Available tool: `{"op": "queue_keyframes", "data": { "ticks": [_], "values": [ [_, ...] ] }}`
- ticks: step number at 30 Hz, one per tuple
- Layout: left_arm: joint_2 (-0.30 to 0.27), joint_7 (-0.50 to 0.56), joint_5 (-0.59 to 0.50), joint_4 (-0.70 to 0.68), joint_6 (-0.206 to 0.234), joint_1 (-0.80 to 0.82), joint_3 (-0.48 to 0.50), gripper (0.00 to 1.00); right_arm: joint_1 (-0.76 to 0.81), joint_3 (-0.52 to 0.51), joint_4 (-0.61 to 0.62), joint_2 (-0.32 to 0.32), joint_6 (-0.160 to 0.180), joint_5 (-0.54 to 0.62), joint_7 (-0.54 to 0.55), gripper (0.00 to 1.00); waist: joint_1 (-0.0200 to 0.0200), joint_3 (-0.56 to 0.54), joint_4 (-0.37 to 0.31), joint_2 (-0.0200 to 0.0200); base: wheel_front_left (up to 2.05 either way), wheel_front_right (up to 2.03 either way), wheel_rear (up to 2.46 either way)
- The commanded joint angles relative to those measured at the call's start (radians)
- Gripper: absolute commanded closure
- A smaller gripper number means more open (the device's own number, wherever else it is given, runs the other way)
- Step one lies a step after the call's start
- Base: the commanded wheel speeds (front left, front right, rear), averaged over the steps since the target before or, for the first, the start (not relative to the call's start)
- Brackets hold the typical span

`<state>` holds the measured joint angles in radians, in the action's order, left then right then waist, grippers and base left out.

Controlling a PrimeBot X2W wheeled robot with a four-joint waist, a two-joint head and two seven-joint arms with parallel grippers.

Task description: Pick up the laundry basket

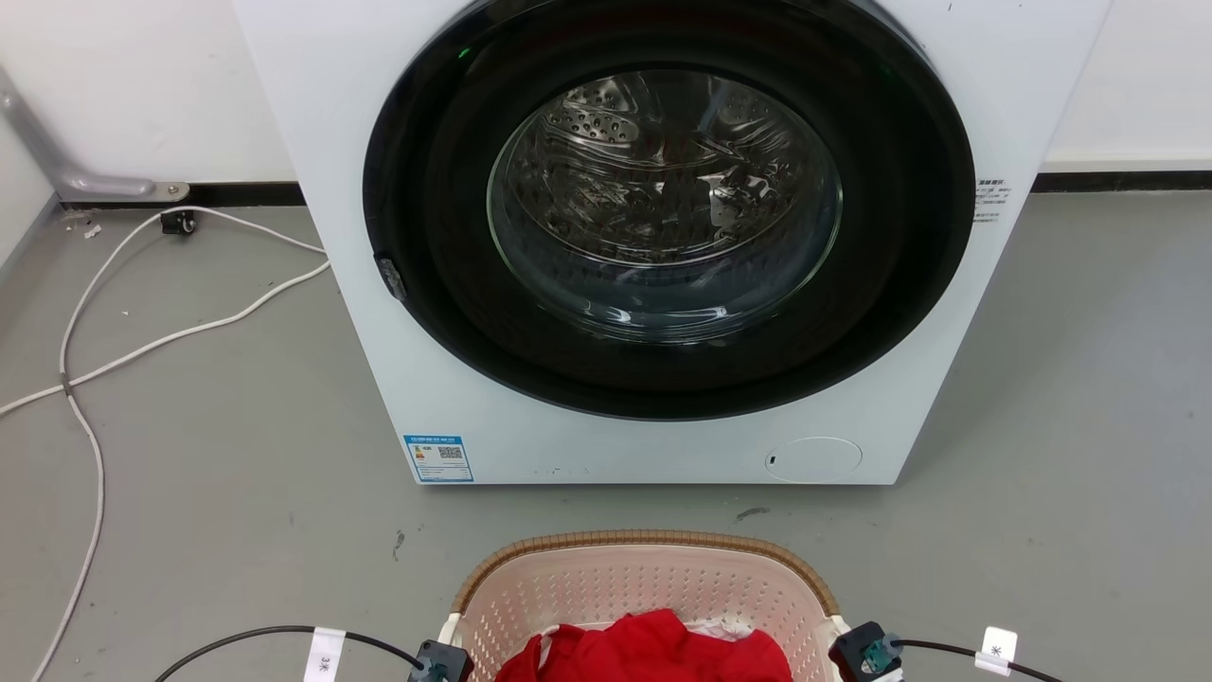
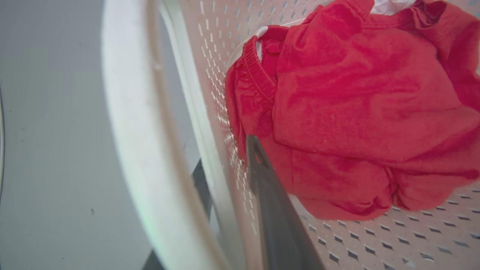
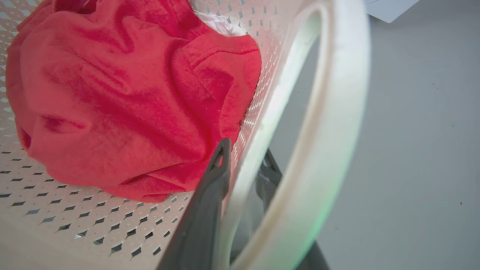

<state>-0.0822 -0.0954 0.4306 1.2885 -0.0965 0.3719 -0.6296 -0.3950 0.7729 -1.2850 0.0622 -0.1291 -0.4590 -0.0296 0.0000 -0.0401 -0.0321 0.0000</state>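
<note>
The laundry basket [image 1: 644, 542], cream-pink with a brown woven rim, stands on the grey floor in front of the washing machine, at the bottom of the head view. A red garment [image 1: 653, 649] lies in it over some white cloth [image 2: 390, 5]. My left gripper [image 2: 225, 153] straddles the basket's left wall, one finger inside by the garment and one outside behind the white handle [image 2: 123, 112]. My right gripper [image 3: 245, 150] straddles the right wall the same way, beside the other handle [image 3: 337, 112]. Both pairs of fingers sit close against the perforated wall.
A white front-loading washing machine [image 1: 663, 237] with its round door closed stands just beyond the basket. White cables [image 1: 95, 360] trail over the floor at the left. Open grey floor lies on either side of the basket.
</note>
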Motion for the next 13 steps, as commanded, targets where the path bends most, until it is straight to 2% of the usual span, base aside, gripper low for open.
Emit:
{"op": "queue_keyframes", "data": {
  "ticks": [1,13],
  "values": [
    [-0.027,-0.008,-0.002,-0.001,0.002,0.0,-0.004,1.0,0.009,0.009,-0.007,0.024,-0.003,0.003,0.002,1.0,0.0,0.0,0.0,0.0,0.0,0.0,0.0],
    [-0.029,-0.009,0.009,-0.001,0.004,-0.001,-0.016,1.0,0.007,0.012,-0.007,0.024,-0.003,0.002,-0.001,1.0,0.0,-0.003,-0.002,0.0,0.0,0.0,0.0]
  ]
}}
